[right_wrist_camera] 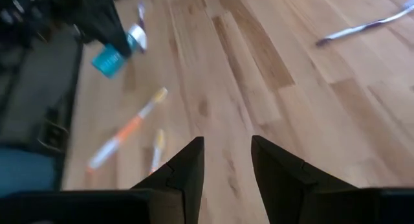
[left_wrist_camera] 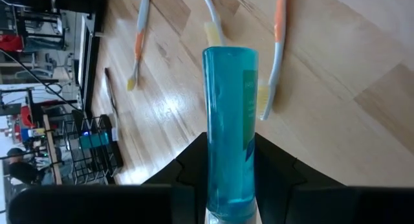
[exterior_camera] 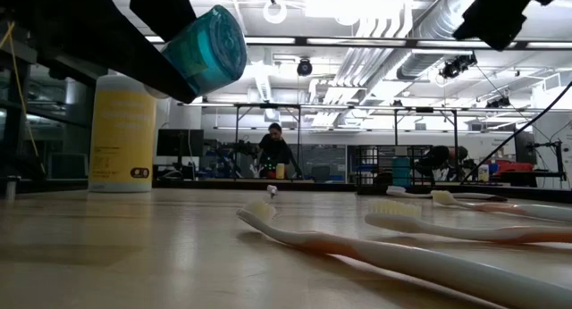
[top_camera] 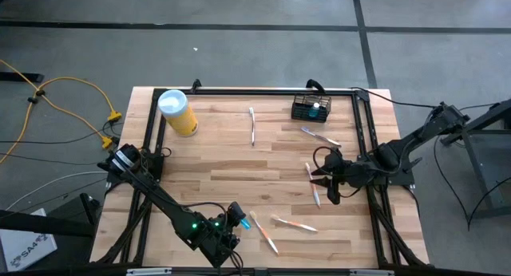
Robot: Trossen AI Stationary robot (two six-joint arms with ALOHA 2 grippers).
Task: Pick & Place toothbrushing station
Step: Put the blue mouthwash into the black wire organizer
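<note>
The black wire-mesh basket (top_camera: 310, 108) stands on its base at the table's far right, with something teal inside; it also shows in the left wrist view (left_wrist_camera: 94, 149). My left gripper (top_camera: 235, 218), near the table's front edge, is shut on a teal tube (left_wrist_camera: 229, 114), which also shows in the low view (exterior_camera: 206, 50). My right gripper (top_camera: 323, 184) is open and empty at the table's right, by a toothbrush (top_camera: 313, 184); its fingers show in the right wrist view (right_wrist_camera: 226, 162). My left gripper pinches the teal tube's two sides (left_wrist_camera: 228, 185) between its two fingers, toward the tube's rear end. The tube lies along the fingers and sticks out well past them. It is lifted clear of the table (exterior_camera: 206, 50).
A yellow canister with a white lid (top_camera: 177, 112) stands at the far left. Several toothbrushes lie loose on the wood: one at the far middle (top_camera: 252, 126), one near the basket (top_camera: 319, 136), one by my right gripper, two at the front (top_camera: 263, 232) (top_camera: 295, 224). A black frame (top_camera: 239, 91) borders the table.
</note>
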